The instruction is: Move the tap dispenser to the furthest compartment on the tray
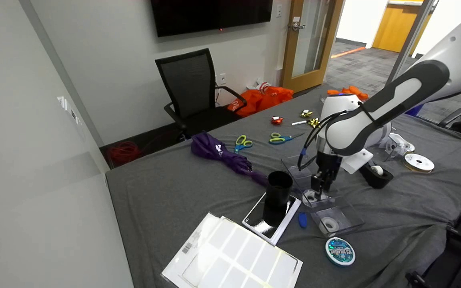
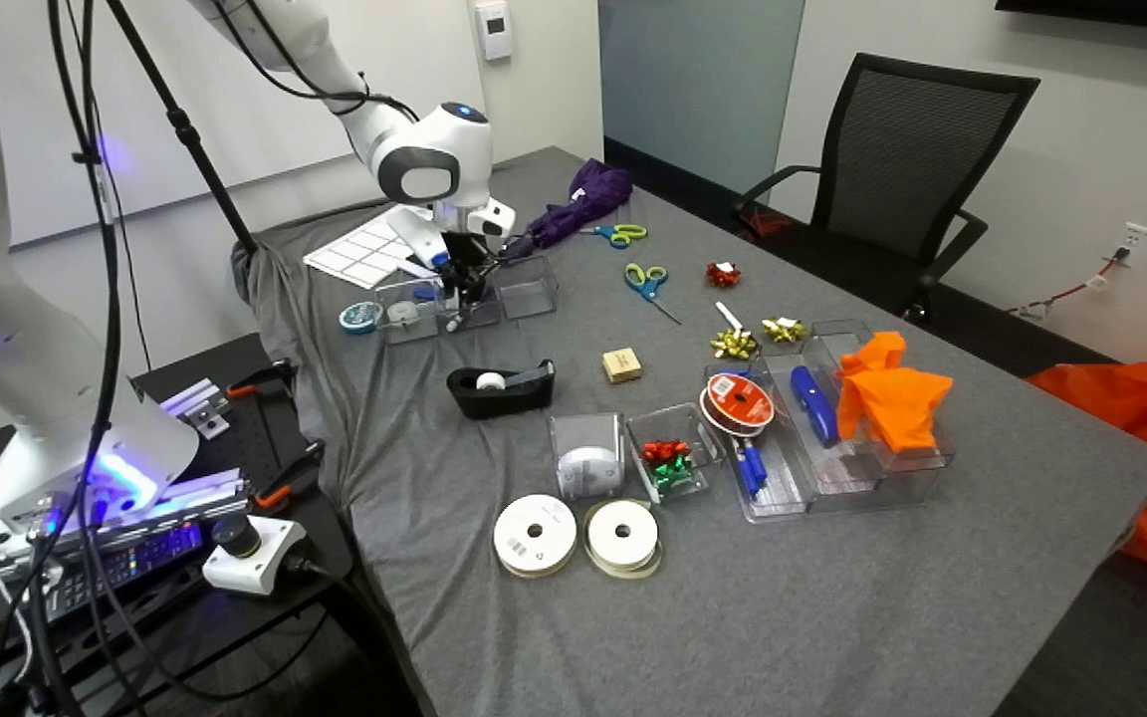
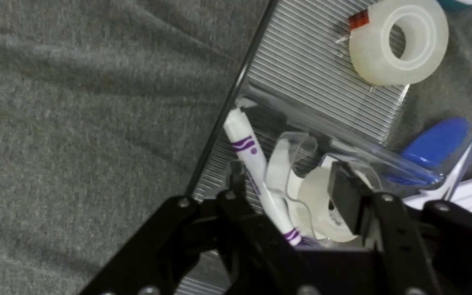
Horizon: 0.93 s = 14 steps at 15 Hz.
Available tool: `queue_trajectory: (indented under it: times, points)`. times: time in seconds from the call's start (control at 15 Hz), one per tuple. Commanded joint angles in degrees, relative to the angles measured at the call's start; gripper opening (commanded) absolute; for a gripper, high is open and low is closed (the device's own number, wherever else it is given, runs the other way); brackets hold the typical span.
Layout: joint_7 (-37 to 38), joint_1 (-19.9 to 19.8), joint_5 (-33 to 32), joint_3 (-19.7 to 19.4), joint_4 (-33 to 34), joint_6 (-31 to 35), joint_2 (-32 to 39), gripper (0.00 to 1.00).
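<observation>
Gripper (image 3: 289, 182) spread, I hover at the tape dispenser (image 3: 310, 196) in the tray's (image 3: 301, 73) middle compartment (image 3: 219, 157); the marker (image 3: 255, 164) also lies between my fingers (image 3: 347, 196), so closing could trap both and slip

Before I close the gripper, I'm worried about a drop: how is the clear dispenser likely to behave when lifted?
The clear dispenser should probably stay stiff; it looks like molded plastic. It looks smooth and curved, so it may slip or twist. It could roll or drag the marker that lies close beside it.
</observation>
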Motion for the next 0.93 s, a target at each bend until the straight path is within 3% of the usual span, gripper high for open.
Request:
queue_trajectory:
  times: [0.0,0.07,0.33,0.4,0.6,0.87]
  points:
    - [-1.84,-1.85,1.57,1.76,0.43,3.05,1.93,0.49]
    - [-1.93,-1.98,1.88,1.95,0.43,3.21,1.98,0.31]
    - [-2.12,-2.70,3.88,2.80,0.33,3.71,1.69,0.04]
    - [-2.27,-2.94,4.39,2.99,0.31,3.76,1.63,0.07]
    - [-2.36,-3.38,5.17,3.09,0.30,4.06,1.57,0.00]
    - [-1.46,-3.19,5.75,2.88,0.41,4.41,1.97,0.01]
